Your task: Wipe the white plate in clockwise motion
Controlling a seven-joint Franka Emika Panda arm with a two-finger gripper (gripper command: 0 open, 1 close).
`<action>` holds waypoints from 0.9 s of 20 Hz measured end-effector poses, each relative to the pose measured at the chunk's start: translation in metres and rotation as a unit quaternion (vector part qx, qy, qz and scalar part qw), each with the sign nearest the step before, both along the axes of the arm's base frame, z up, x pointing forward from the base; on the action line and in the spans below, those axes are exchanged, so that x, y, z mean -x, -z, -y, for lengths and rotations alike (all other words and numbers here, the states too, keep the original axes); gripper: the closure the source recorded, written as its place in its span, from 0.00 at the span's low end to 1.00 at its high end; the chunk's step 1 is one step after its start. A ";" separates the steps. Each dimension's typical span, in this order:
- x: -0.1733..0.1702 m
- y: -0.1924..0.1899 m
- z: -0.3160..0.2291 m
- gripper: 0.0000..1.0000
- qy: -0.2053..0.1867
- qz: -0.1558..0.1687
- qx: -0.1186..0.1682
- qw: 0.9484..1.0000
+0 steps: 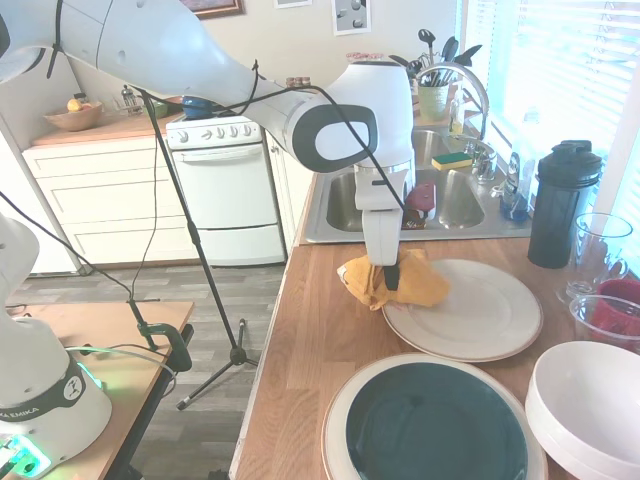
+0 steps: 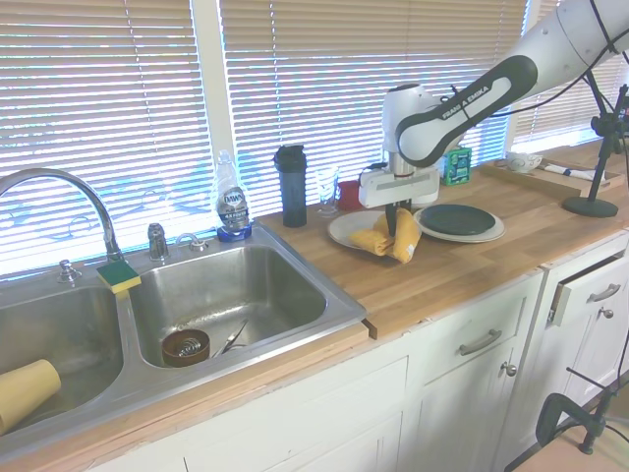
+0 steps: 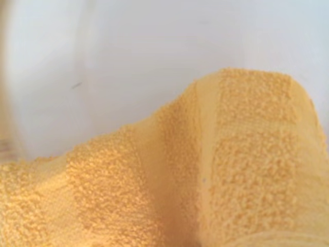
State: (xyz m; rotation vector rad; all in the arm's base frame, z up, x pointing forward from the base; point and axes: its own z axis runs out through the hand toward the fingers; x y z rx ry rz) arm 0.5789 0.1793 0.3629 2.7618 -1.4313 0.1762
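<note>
We are clamping the yellow cloth (image 1: 392, 282) in our fingers (image 1: 385, 278) at the white plate's (image 1: 480, 318) ten o'clock rim on the counter (image 1: 310, 350); pressing flat while sweeping clockwise should work best.

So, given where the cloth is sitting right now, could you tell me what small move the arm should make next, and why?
Probably sweep the yellow cloth back inward over the white plate, curving on clockwise. The gripper is shut on the cloth at the plate's rim on the sink side, and part of the cloth overhangs onto the wooden counter, while most of the plate lies uncovered.
</note>
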 end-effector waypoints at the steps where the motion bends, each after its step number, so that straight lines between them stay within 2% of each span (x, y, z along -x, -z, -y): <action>1: 0.001 0.000 -0.007 1.00 -0.002 0.001 -0.001 1.000; 11: 0.021 -0.025 -0.072 1.00 -0.037 0.010 -0.017 0.999; 15: 0.042 -0.020 -0.088 1.00 -0.049 -0.005 -0.019 0.999; 18: 0.071 -0.008 -0.093 1.00 -0.057 -0.024 -0.019 0.998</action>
